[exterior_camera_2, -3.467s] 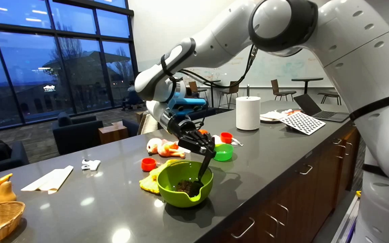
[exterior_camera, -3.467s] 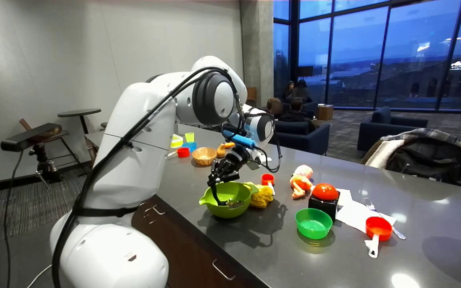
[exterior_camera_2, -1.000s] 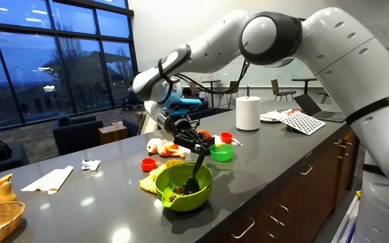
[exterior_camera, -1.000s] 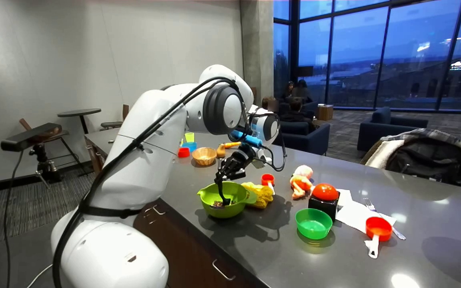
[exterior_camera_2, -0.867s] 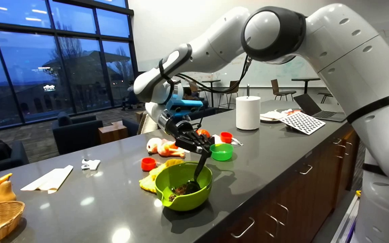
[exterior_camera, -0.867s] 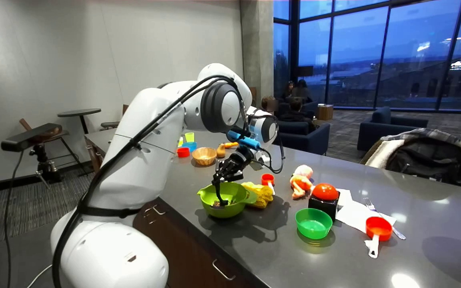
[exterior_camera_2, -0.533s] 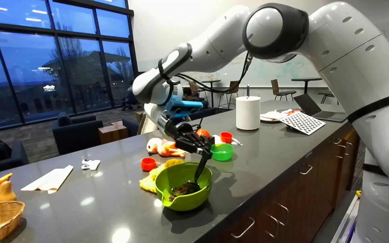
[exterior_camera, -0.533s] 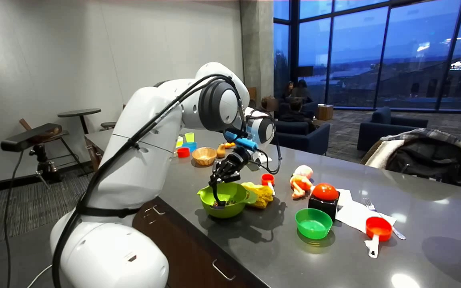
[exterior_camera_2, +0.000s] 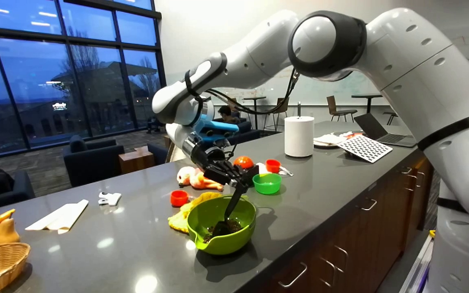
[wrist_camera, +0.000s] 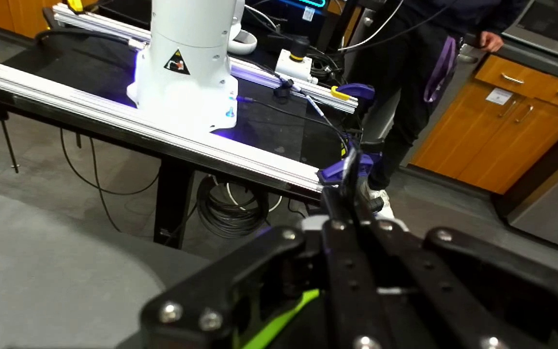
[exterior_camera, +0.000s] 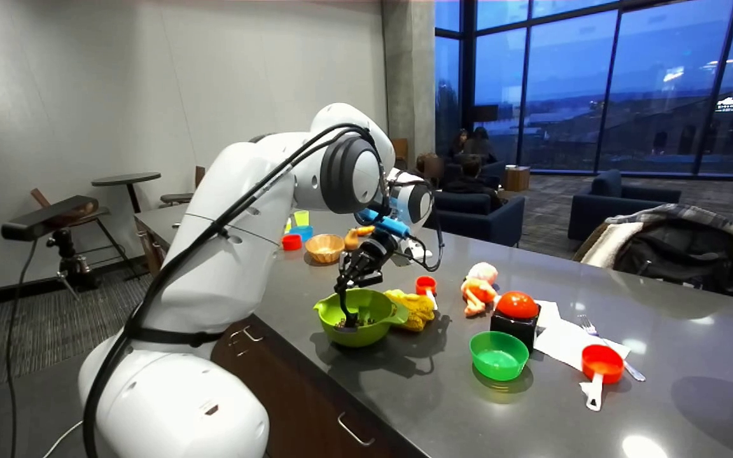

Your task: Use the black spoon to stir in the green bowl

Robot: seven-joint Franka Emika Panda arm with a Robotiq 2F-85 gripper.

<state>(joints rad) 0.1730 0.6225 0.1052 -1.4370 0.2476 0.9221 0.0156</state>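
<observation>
Since half a second ago, the black spoon [exterior_camera_2: 233,203] has swept across the inside of the green bowl [exterior_camera_2: 230,245], bringing its head nearer the pouring spout, and the gripper [exterior_camera_2: 239,185] has shifted along with it. The bowl sits where it did.

The gripper is closed on the top of the spoon's handle, which slants down from it into the bowl. The head is low among dark crumbs [exterior_camera_2: 235,224]; whether it touches the bottom cannot be told. In the wrist view the fingers [wrist_camera: 344,249] are close together, and the spoon is hard to tell apart from them.

The bowl stands upright on the grey bench [exterior_camera_2: 136,244]. Just beside it lies a yellow cloth [exterior_camera: 414,312], with a red cup [exterior_camera: 425,285] next to the cloth. In an exterior view, a pink toy [exterior_camera: 480,289] lies near a black box [exterior_camera: 513,327] topped by a red dome, and a smaller green tub [exterior_camera: 499,362] sits just beside the box. Near a fork [exterior_camera: 605,343] is a red measuring cup [exterior_camera: 602,364] with a white handle.

In an exterior view, a white paper roll [exterior_camera_2: 299,136] stands upright, and a wicker basket [exterior_camera_2: 0,264] is well apart from the bowl.
</observation>
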